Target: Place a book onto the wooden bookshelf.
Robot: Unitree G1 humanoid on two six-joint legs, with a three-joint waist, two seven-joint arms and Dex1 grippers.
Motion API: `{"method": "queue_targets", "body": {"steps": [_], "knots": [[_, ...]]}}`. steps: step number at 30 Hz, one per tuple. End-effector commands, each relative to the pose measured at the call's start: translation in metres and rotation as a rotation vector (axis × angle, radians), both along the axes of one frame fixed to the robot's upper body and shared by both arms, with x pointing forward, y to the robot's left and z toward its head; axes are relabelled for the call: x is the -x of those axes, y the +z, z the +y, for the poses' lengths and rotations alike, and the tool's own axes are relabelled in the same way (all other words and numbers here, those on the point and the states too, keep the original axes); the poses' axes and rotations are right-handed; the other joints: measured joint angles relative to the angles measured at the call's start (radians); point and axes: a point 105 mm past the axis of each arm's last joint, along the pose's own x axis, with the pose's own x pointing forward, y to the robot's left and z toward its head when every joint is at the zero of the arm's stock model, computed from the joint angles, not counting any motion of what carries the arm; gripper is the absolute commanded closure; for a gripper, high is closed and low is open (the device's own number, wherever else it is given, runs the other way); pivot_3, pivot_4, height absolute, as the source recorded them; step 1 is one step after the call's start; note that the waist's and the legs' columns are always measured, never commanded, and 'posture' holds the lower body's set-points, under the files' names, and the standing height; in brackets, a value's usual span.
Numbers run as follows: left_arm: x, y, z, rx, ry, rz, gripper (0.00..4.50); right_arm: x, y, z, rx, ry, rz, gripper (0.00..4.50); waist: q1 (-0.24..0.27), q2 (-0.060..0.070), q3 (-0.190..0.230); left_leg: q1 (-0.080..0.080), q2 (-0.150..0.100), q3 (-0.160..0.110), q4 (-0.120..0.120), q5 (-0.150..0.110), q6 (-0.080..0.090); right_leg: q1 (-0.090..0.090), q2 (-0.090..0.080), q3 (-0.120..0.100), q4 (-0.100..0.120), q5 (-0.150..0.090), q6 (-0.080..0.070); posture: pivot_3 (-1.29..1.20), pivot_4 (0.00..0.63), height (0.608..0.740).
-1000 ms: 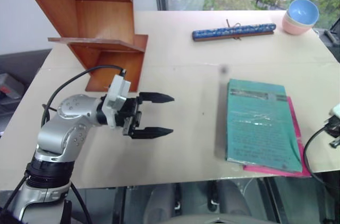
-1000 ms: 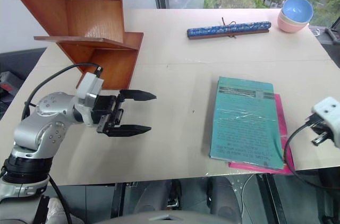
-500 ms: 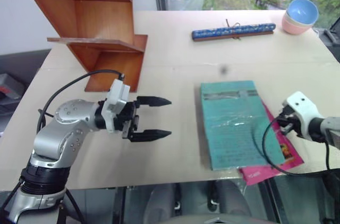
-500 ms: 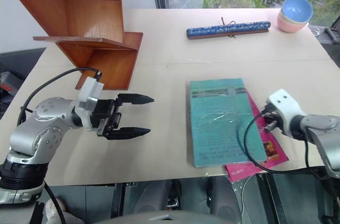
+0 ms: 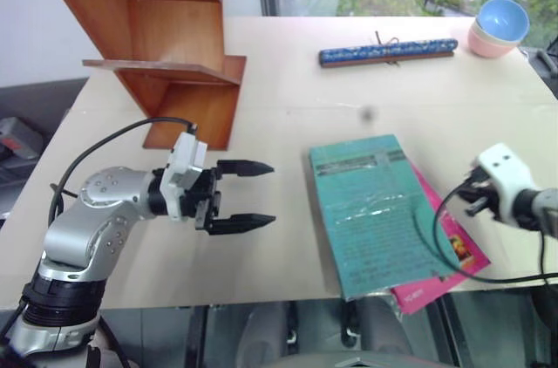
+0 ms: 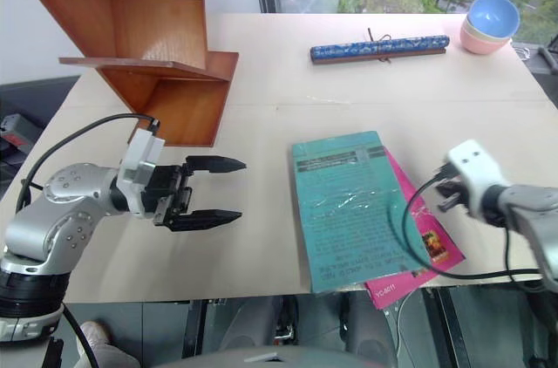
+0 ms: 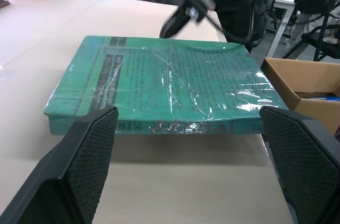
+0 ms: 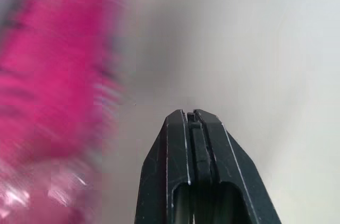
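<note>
On smooth beige table [image 5: 288,115], glossy plastic-wrapped rectangular teal book [image 5: 370,211]

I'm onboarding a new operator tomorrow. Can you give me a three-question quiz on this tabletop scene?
1. True or false: the teal book lies on top of the pink book.
2. Which gripper has open jaws: A) left gripper B) right gripper?
3. Fill in: the blue bowl is stacked in a ____ bowl.

Key: 1 true; 2 A; 3 pink.
</note>
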Motion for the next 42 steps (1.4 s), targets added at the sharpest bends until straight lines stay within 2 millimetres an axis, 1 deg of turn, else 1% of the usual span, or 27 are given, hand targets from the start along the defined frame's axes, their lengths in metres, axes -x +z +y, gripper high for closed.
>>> {"method": "queue_targets", "body": {"steps": [1,3,5,7,9,11,13,15,17,21,23,24,28,29,34,36,39,41,42], "knots": [[0.002,0.005,-0.003,0.014,-0.019,-0.028,0.00,0.022,0.026,-0.015,0.058,-0.034,-0.043,4.40,0.000,0.000,0.000,0.000,0.000,0.000,0.000,0.000,0.000,0.000,0.000,0.000,0.000,-0.002,0.002,0.00,0.150,0.738],[0.001,0.005,-0.003,0.015,-0.022,-0.026,0.00,0.040,0.025,-0.021,0.090,-0.044,0.010,4.40,0.001,0.001,0.000,0.000,0.001,0.000,0.000,0.000,0.000,0.000,0.001,0.000,0.000,-0.002,0.003,0.00,0.150,0.738],[-0.001,0.005,-0.002,0.010,-0.027,-0.025,0.00,0.062,0.017,-0.019,0.076,-0.019,0.105,4.40,0.003,0.001,-0.001,0.000,0.001,-0.001,0.000,0.000,0.000,0.000,0.000,0.000,0.000,-0.002,0.003,0.00,0.150,0.738],[-0.002,0.005,-0.001,0.008,-0.029,-0.025,0.00,0.082,0.008,-0.009,0.047,0.039,0.193,4.40,0.002,0.000,-0.001,0.000,0.000,-0.001,0.000,0.000,0.000,0.001,0.000,0.000,0.000,-0.002,0.003,0.00,0.150,0.738],[-0.003,0.005,0.000,0.003,-0.036,-0.025,0.00,0.103,-0.002,0.006,-0.001,0.114,0.288,4.40,0.001,0.000,-0.001,0.001,0.000,-0.001,0.000,0.000,0.000,0.001,0.000,0.000,0.000,-0.002,0.003,0.00,0.150,0.738],[-0.003,0.005,0.002,0.000,-0.039,-0.023,0.00,0.115,-0.006,0.016,-0.036,0.159,0.336,4.40,-0.001,0.000,-0.001,0.001,0.001,-0.001,0.000,0.000,0.000,0.001,0.000,0.001,0.000,-0.002,0.003,0.00,0.150,0.738],[-0.002,0.005,0.003,-0.004,-0.039,-0.023,0.00,0.119,-0.007,0.022,-0.061,0.177,0.352,4.40,-0.002,0.000,-0.001,0.001,0.001,0.000,0.000,0.000,0.000,0.001,0.000,0.001,0.000,-0.002,0.003,0.00,0.150,0.738],[-0.002,0.005,0.004,-0.007,-0.038,-0.022,0.00,0.122,-0.013,0.034,-0.097,0.228,0.374,4.40,0.000,0.000,-0.001,0.001,0.001,-0.001,0.000,0.000,0.000,0.000,0.000,0.001,0.000,-0.004,0.000,0.00,0.150,0.738],[-0.001,0.005,0.004,-0.008,-0.036,-0.022,0.00,0.120,-0.022,0.048,-0.130,0.280,0.385,4.40,0.000,-0.001,-0.002,0.001,0.001,-0.001,0.000,0.000,0.000,0.001,0.000,0.001,0.000,-0.004,-0.001,0.00,0.150,0.738],[0.001,0.006,0.004,-0.010,-0.027,-0.026,0.00,0.105,-0.040,0.067,-0.168,0.339,0.381,4.40,0.000,-0.001,-0.002,0.000,0.001,-0.002,0.000,0.000,0.000,0.000,-0.001,0.001,0.000,-0.004,-0.001,0.00,0.150,0.738],[0.001,0.007,0.005,-0.011,-0.016,-0.030,0.00,0.099,-0.045,0.076,-0.177,0.378,0.380,4.40,-0.008,-0.011,-0.007,0.001,0.001,-0.002,0.000,0.000,0.000,0.000,-0.001,0.001,0.000,-0.004,-0.001,0.00,0.150,0.738],[0.001,0.008,0.006,-0.009,-0.009,-0.031,0.00,0.096,-0.046,0.080,-0.181,0.388,0.370,4.40,-0.010,-0.015,-0.009,0.001,0.002,-0.002,0.000,0.000,0.000,0.000,0.000,0.001,0.000,-0.004,-0.001,0.00,0.150,0.738],[0.002,0.008,0.007,-0.009,0.004,-0.030,0.00,0.078,-0.042,0.094,-0.207,0.431,0.292,4.40,-0.013,-0.020,-0.013,0.002,0.003,-0.002,0.000,-0.001,-0.002,0.001,-0.002,0.001,0.000,-0.004,-0.002,0.00,0.150,0.738],[0.001,0.008,0.007,-0.007,0.009,-0.030,0.00,0.074,-0.039,0.099,-0.218,0.446,0.269,4.40,-0.013,-0.020,-0.013,0.002,0.003,-0.002,0.000,-0.002,-0.005,0.001,-0.004,0.002,0.000,-0.003,-0.002,0.00,0.150,0.738],[0.000,0.009,0.007,-0.003,0.020,-0.031,0.00,0.063,-0.034,0.113,-0.235,0.503,0.218,4.40,-0.010,-0.018,-0.012,0.001,0.003,-0.002,0.000,-0.002,-0.005,0.000,-0.005,0.001,0.000,-0.003,-0.003,0.00,0.150,0.738],[0.000,0.010,0.007,0.000,0.025,-0.035,0.00,0.067,-0.029,0.112,-0.244,0.512,0.233,4.40,-0.004,-0.018,-0.012,0.001,0.002,-0.002,0.000,0.000,-0.002,0.000,-0.004,0.000,0.000,-0.002,-0.005,0.00,0.150,0.738],[-0.001,0.011,0.008,0.004,0.032,-0.036,0.00,0.084,-0.024,0.105,-0.242,0.528,0.282,4.40,0.007,-0.015,-0.010,0.000,0.002,-0.003,0.000,0.000,-0.001,0.000,-0.001,0.000,0.000,-0.001,-0.006,0.00,0.150,0.738],[0.001,0.009,0.008,0.004,0.027,-0.031,0.00,0.100,-0.018,0.095,-0.237,0.514,0.320,4.40,0.006,-0.015,-0.010,-0.001,0.000,-0.005,0.000,0.000,-0.001,0.001,-0.003,0.000,0.000,-0.001,-0.006,0.00,0.150,0.738],[0.001,0.008,0.007,0.005,0.025,-0.029,0.00,0.106,-0.017,0.091,-0.232,0.504,0.332,4.40,0.009,-0.013,-0.009,-0.002,0.000,-0.005,0.000,0.000,-0.001,0.000,-0.003,-0.001,-0.001,-0.001,-0.006,0.00,0.150,0.738]]}}
